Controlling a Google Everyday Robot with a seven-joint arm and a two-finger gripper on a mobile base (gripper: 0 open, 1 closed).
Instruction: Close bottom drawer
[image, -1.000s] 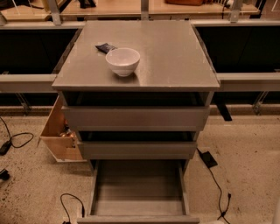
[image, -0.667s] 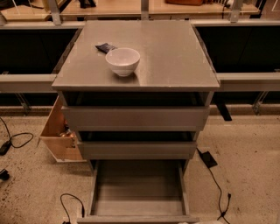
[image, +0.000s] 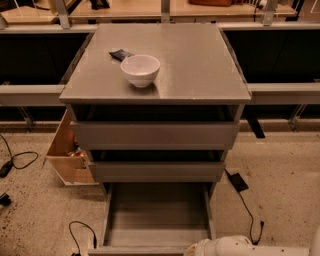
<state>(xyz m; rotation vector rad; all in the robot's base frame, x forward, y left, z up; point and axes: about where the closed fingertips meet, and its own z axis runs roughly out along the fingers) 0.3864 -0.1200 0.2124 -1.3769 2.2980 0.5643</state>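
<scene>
The grey cabinet (image: 200, 65) has three stacked drawers. The bottom drawer (image: 157, 215) is pulled far out toward me, and its long shallow tray is open and empty. Its front edge (image: 135, 249) lies at the bottom of the view. The two larger drawers (image: 155, 135) above it stand slightly out. A white arm segment (image: 230, 247) reaches in from the bottom right, ending by the drawer's front right corner. My gripper itself is out of view, below the frame.
A white bowl (image: 140, 70) and a small dark object (image: 121, 54) sit on the cabinet top. A light-brown wooden box (image: 67, 152) stands at the cabinet's left. Black cables lie on the floor at left (image: 20, 160) and right (image: 247, 207).
The white arm has come into view at the bottom right, beside the bottom drawer's front. The drawer has not moved.
</scene>
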